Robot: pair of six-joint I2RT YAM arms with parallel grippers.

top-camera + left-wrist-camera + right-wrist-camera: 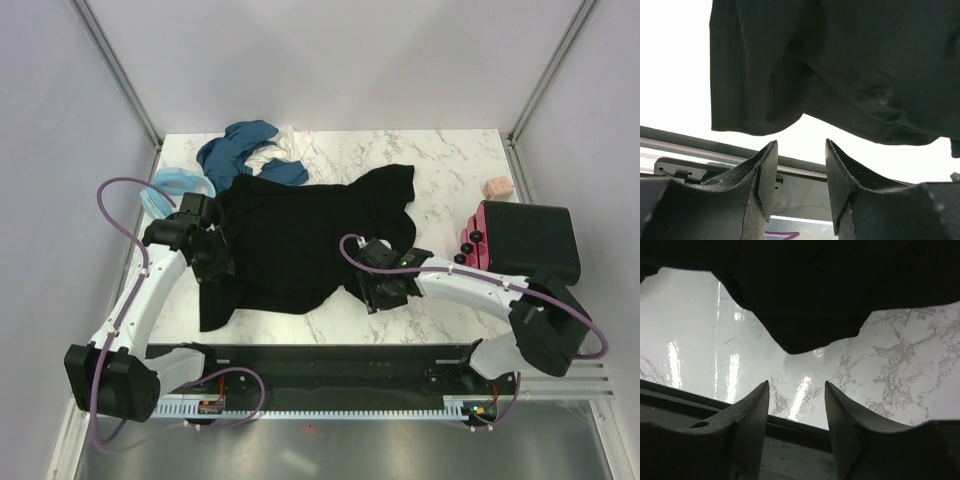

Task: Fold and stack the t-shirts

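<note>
Nearest, the left jaws stand open and empty at the left edge of the black t-shirt [300,235]. The right jaws stand wide and empty just at its lower right hem. The shirt lies spread but wrinkled on the middle of the desk [450,170]. Farther, at the far left corner, the other t-shirts [240,155] lie in a loose, unfolded heap.

I think the danger is a bad pinch. The jaws can close on only 1 layer, or on nothing, and the smooth desk lets the cloth slide. If 1 side pulls more than the other, the fold becomes crooked.
</note>
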